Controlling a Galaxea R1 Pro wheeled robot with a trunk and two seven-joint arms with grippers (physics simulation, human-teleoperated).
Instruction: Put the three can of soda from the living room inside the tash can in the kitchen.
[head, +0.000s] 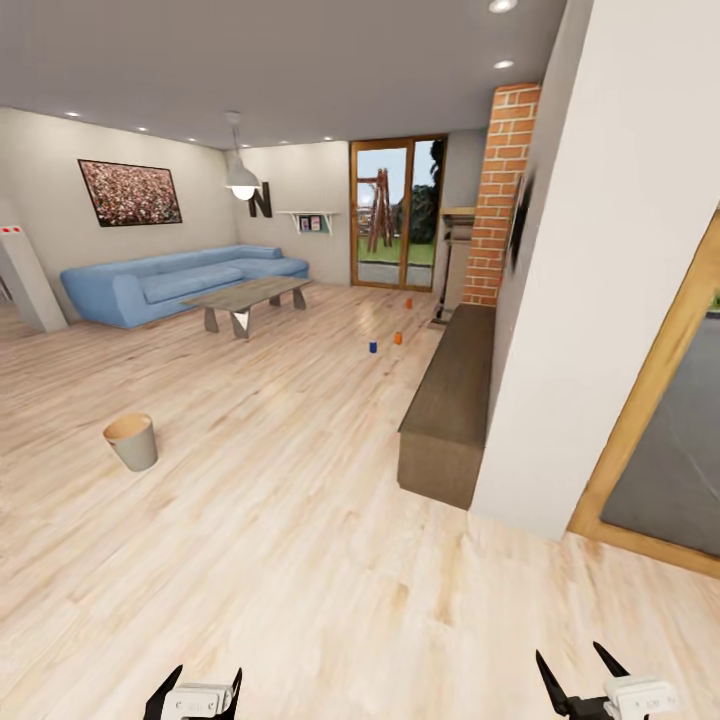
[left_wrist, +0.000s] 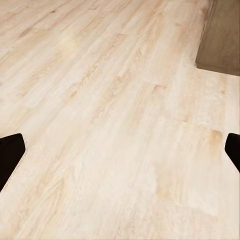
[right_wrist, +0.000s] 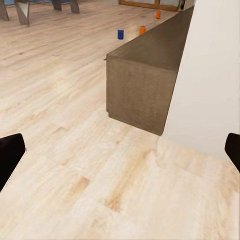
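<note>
Three soda cans stand far off on the wood floor beside the low cabinet: a blue can (head: 373, 347), an orange can (head: 398, 338) just right of it, and another orange can (head: 408, 302) farther back near the brick fireplace. The right wrist view shows the blue can (right_wrist: 120, 34) and both orange cans (right_wrist: 142, 30) (right_wrist: 158, 14). The trash can (head: 132, 441) stands upright on the floor at the left, pale outside and brown inside. My left gripper (head: 194, 692) and right gripper (head: 582, 673) hang low at the frame's bottom edge, both open and holding nothing.
A long dark-brown cabinet (head: 455, 395) runs along the white wall (head: 620, 300) on the right. A blue sofa (head: 180, 282) and a coffee table (head: 248, 298) stand at the back left. A glass door (head: 398, 213) is at the far end.
</note>
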